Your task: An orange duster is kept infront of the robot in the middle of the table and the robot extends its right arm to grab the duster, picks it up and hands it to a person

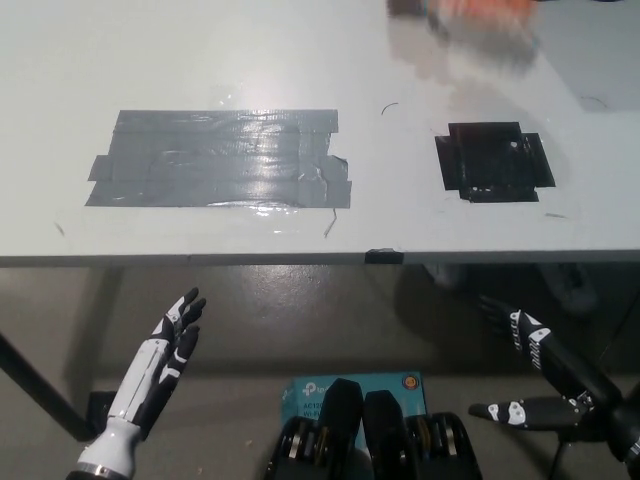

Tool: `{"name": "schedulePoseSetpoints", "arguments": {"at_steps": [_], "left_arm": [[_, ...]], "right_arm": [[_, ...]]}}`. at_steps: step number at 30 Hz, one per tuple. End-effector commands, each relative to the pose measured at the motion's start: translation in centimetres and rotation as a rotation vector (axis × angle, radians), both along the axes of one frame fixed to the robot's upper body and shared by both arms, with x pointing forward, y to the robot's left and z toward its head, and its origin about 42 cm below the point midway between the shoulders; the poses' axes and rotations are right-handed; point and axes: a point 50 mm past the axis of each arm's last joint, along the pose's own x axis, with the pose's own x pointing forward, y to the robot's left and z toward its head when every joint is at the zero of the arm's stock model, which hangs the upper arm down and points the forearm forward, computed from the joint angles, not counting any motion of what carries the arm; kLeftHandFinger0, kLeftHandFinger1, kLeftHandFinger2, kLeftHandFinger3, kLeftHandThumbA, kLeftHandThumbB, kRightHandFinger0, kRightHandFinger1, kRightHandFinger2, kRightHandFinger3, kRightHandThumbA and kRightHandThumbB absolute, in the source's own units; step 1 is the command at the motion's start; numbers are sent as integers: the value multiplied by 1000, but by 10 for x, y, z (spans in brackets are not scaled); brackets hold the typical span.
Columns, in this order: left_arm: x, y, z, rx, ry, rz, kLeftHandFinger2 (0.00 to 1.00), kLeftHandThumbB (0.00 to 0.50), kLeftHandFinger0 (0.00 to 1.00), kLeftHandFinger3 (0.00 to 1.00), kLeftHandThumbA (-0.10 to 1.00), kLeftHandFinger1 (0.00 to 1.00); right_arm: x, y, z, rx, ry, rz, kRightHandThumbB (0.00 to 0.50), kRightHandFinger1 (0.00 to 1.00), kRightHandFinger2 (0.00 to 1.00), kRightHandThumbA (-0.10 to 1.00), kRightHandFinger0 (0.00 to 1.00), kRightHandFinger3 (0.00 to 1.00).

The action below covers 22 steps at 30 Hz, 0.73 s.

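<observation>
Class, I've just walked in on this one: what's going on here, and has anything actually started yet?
Nothing is being handled yet. Both robot hands hang below the table edge, open and empty: the left hand at lower left, the right hand at lower right. On the table are a grey tape patch and a black tape patch. At the far edge a blurred orange shape shows, possibly the duster being brought in, but it is too smeared to tell who or what holds it.

The white left hand (172,335) is raised at lower left, below the table edge, fingers straight and apart, holding nothing. The black right hand (535,375) sits low at lower right, fingers spread wide, empty.
</observation>
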Motion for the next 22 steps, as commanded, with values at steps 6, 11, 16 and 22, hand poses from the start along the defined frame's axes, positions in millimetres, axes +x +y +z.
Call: {"name": "schedulePoseSetpoints", "arguments": {"at_steps": [6,11,16,22], "left_arm": [[-2,2,9,-14,-26,-4,1000,213,1000,1000,1000,1000],[-2,1,9,-6,-25,-3,1000,219,1000,1000,1000,1000],[0,1,10,-7,-28,-7,1000,217,1000,1000,1000,1000],[1,1,10,-3,-24,-8,1000,217,1000,1000,1000,1000]], "right_arm": [[0,0,14,52,-88,-49,293,1000,1000,1000,1000,1000],[-1,0,13,54,-82,-53,297,1000,1000,1000,1000,1000],[2,1,14,46,-87,-45,293,1000,1000,1000,1000,1000],[2,1,14,41,-81,-45,301,1000,1000,1000,1000,1000]]}}
